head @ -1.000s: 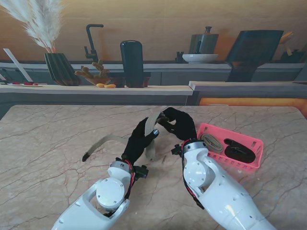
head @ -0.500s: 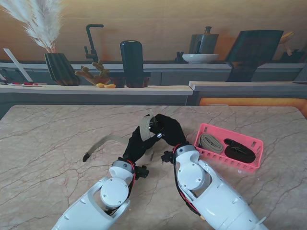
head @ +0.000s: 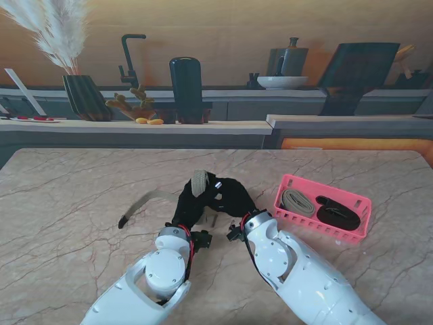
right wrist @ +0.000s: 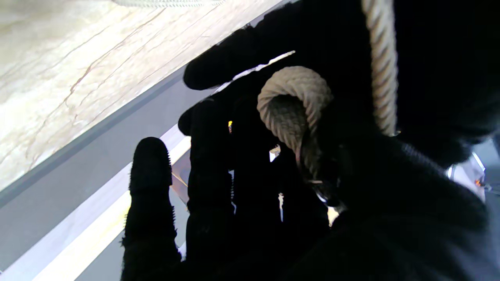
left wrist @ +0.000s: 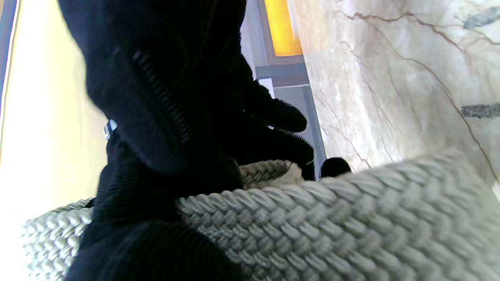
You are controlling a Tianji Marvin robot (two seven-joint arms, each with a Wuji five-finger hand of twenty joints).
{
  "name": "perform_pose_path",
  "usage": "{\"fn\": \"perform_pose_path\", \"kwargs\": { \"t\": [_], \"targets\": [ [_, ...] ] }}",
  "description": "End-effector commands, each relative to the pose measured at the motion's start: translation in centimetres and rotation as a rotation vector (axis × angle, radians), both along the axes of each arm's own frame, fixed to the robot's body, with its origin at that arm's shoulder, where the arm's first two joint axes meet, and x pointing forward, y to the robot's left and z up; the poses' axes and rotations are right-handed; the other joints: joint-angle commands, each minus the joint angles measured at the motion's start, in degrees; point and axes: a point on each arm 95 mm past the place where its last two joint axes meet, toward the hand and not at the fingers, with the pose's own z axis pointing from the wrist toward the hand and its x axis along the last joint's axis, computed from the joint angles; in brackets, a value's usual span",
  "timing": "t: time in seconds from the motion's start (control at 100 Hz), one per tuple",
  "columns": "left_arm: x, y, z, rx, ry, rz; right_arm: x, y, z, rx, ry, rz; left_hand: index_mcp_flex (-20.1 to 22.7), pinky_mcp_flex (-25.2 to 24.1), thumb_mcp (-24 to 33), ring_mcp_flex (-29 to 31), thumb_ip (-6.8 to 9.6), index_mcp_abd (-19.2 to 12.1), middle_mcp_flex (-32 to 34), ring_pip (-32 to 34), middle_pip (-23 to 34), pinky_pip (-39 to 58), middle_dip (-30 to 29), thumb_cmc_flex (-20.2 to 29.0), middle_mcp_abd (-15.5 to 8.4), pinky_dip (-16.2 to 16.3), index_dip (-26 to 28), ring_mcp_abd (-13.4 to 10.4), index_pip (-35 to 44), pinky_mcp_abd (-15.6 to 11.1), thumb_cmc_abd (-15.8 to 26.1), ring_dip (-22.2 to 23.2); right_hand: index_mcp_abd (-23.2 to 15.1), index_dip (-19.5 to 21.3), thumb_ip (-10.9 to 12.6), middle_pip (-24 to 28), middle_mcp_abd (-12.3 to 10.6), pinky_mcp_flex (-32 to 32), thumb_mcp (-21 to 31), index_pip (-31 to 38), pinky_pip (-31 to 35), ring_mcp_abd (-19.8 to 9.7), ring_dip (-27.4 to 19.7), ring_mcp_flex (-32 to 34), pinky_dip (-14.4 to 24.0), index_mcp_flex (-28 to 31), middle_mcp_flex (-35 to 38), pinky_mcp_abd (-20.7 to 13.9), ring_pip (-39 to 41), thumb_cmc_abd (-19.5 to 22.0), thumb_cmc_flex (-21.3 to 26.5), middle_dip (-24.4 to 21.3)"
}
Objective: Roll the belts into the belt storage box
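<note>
Both hands [head: 213,196] drawn nearer, woven belt [head: 199,182] coiled tighter, no writing legible

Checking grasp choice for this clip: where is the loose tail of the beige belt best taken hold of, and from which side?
Take the beige belt midway along its flat tail, from above, with the left hand. The tail lies flat on the table to that hand's left; the rolled end is already held between both hands.

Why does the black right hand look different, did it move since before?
Yes. The right hand slid left, away from the pink box, closing onto the beige belt beside the left hand.
</note>
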Motion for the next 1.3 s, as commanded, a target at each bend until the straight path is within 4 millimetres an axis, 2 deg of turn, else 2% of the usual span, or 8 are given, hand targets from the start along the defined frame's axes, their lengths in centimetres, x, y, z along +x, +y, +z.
{"fn": "perform_pose_path", "kwargs": {
  "t": [0.0, 0.14, 0.2, 0.27, 0.68, 0.86, 1.07, 1.29],
  "targets": [
    [-0.2, -0.8, 0.7, -0.054, 0.003, 0.011, -0.8, 0.8, 0.3, -0.008, -0.019, 0.045, 3.9, 4.6, 5.5, 7.9, 3.37, -2.9, 8.1, 7.4, 4.2, 4.9, 1.8, 14.5, -1.3, 2.5, -0.1, -0.8, 6.9, 1.1, 8.4, 2.4, -10.1, 2.3, 0.6, 1.0, 0.2, 0.4, 2.0, 4.4, 1.4, -0.7, 0.0, 0.9, -0.3, 5.8, 1.2, 0.2, -1.2, 1.2, 1.8, 0.0],
    [-0.5, -0.6, 0.9, -0.097, 0.022, 0.003, -0.9, -0.3, 0.3, -0.089, -0.003, 0.021, 2.8, 8.8, 5.7, 11.6, 3.99, -2.7, 10.8, 9.6, 5.6, 6.6, 2.3, 16.1, 0.0, 2.6, 2.7, 0.1, 11.8, 2.8, 8.8, 2.6, -2.4, 6.3, 1.4, 3.6, 4.8, 0.4, 3.6, 2.4, 0.6, 1.9, 1.2, -1.7, 0.5, -1.5, -5.5, 0.8, -2.2, -6.3, -3.0, 4.2],
    [-0.6, -0.5, 1.0, -0.105, 0.028, -0.013, -1.0, -1.1, 0.4, -0.152, 0.033, 0.001, 2.6, 10.6, 5.8, 13.3, 4.17, -2.3, 11.9, 10.2, 6.1, 6.9, 2.5, 16.5, 0.6, 2.4, 3.7, 0.5, 12.7, 3.9, 8.7, 2.8, 3.3, 20.3, 6.7, 3.5, 6.1, -0.2, 6.7, -11.8, 0.0, 1.8, 1.6, -4.2, 1.6, -7.2, -13.6, -0.2, -2.8, -5.4, -10.0, 5.1],
    [-0.7, -0.5, 1.0, -0.119, 0.043, -0.030, -1.1, -2.1, 0.4, -0.198, 0.055, -0.031, 2.9, 12.2, 6.3, 14.9, 4.44, -1.9, 13.1, 11.5, 7.1, 7.5, 3.0, 16.6, 1.2, 2.3, 4.3, 1.2, 12.8, 5.6, 8.3, 3.4, 5.0, 24.3, 7.5, 5.8, 7.2, -0.8, 4.5, -12.7, -0.5, 1.5, 1.9, -6.3, 2.1, -14.1, -19.3, -1.4, -2.8, -4.1, -13.2, 6.1],
    [-0.5, -0.2, 0.9, -0.151, 0.119, -0.049, -1.3, -5.4, 1.9, -0.170, 0.013, -0.157, 3.9, 21.5, 6.0, 26.0, 4.73, -1.6, 19.0, 23.8, 17.3, 21.6, 11.4, 16.2, -0.6, 5.8, 5.0, 0.8, 12.1, 9.3, 8.0, 9.5, 3.6, 24.2, 8.0, 5.1, 7.1, -1.9, -2.7, -15.4, -1.7, 1.6, 3.1, -6.7, 3.6, -13.7, -19.0, -1.8, -2.6, 1.0, -15.4, 5.9],
    [-0.3, 0.0, 0.8, -0.169, 0.173, -0.078, -1.3, -6.8, 3.1, -0.156, -0.098, -0.180, 4.3, 35.9, 7.1, 38.4, 5.60, -1.3, 21.3, 42.0, 27.6, 39.8, 22.1, 12.8, -3.5, 5.0, 6.1, -6.9, 13.4, 10.2, 4.4, 14.0, 0.9, 22.9, 8.7, 3.9, 5.4, -1.7, -4.4, -18.7, -3.1, -0.1, 2.9, -7.2, 4.2, -16.8, -20.3, -3.0, -4.1, 2.8, -11.4, 5.8],
    [-0.2, 0.2, 0.6, -0.154, 0.198, -0.135, -1.3, -8.0, 4.2, -0.232, -0.226, -0.123, 5.5, 47.2, 42.0, 41.0, 3.54, -3.9, 24.9, 52.9, 30.9, 49.3, 26.4, -9.1, -5.1, -1.0, 14.9, -13.2, 19.3, 7.4, -20.7, 18.8, -19.1, 21.3, 7.9, -2.5, 2.3, -0.1, 5.6, -14.8, -7.0, -1.1, -1.9, -9.5, 4.1, -31.6, -30.1, -4.8, -12.5, -0.7, -2.5, 2.2],
    [-0.5, 0.0, 0.5, -0.205, 0.256, -0.211, -0.6, -7.8, 4.3, -0.358, -0.375, -0.030, 5.6, 47.8, 51.5, 41.0, 2.22, -3.1, 23.9, 52.7, 29.9, 49.6, 29.3, -14.4, -5.0, 1.4, 20.0, -15.1, 16.4, 4.6, -26.3, 18.7, -19.9, 14.1, 7.0, -4.0, 0.9, -0.5, 8.4, -22.7, -9.2, -2.2, -5.1, -12.8, 4.4, -38.4, -38.4, -6.7, -17.1, -3.3, -3.6, -0.3]
  ]
}}
